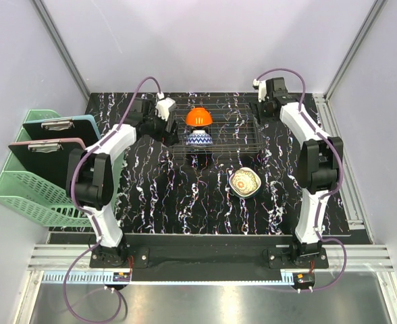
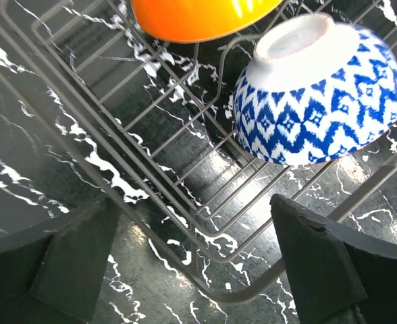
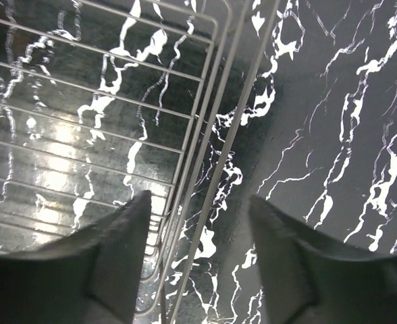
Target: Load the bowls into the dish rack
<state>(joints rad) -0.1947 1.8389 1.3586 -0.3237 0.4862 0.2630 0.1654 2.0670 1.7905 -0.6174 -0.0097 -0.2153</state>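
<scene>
The dark wire dish rack [image 1: 235, 131] sits at the back middle of the table. In it, the orange bowl [image 1: 199, 117] and the blue-and-white patterned bowl [image 1: 199, 139] lie bottom up. Both show in the left wrist view: orange [image 2: 198, 17], blue-and-white [image 2: 320, 88]. A cream bowl with a floral inside [image 1: 245, 182] stands on the table in front of the rack. My left gripper [image 1: 172, 135] is open and empty over the rack's left front corner [image 2: 205, 223]. My right gripper [image 1: 258, 115] is open and empty, its fingers on either side of the rack's right edge wire [image 3: 229, 142].
A mint-green slatted basket [image 1: 33, 185] holding two clipboards [image 1: 46, 145] stands on the table's left end. Grey walls close in the back and sides. The black marbled tabletop [image 1: 185, 196] lies between the rack and the arm bases.
</scene>
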